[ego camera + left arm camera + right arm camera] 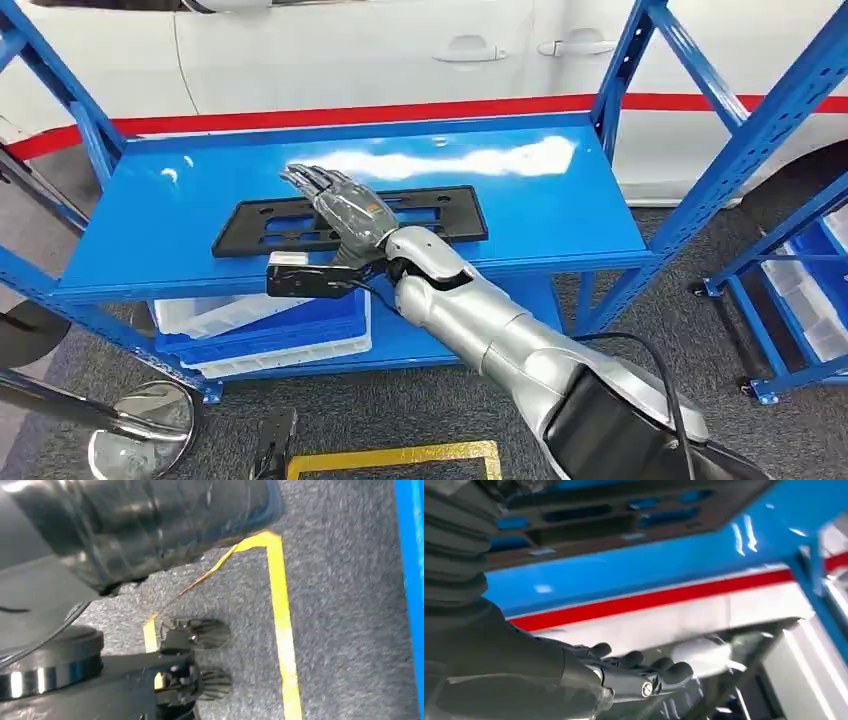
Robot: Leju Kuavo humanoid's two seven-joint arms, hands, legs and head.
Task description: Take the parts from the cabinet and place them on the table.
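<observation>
A flat black plastic frame [440, 215] with long slots lies on the blue shelf [560, 200] of the rack. My right hand [345, 205] reaches in over the middle of the frame, fingers stretched out flat and apart, holding nothing. Whether the palm touches the frame I cannot tell. In the right wrist view the dark fingers [639, 672] point past the shelf edge, with the black frame [624, 515] behind them. My left hand [195, 660] hangs over the grey carpet with its fingertips apart and nothing in it.
Slanted blue rack posts [760, 130] flank the shelf. A blue and white bin [270, 335] sits on the lower shelf. A white car [400, 50] stands behind. Another rack with bins [810, 290] is at the right. A chrome stanchion base [140, 440] and yellow floor tape [400, 457] lie near.
</observation>
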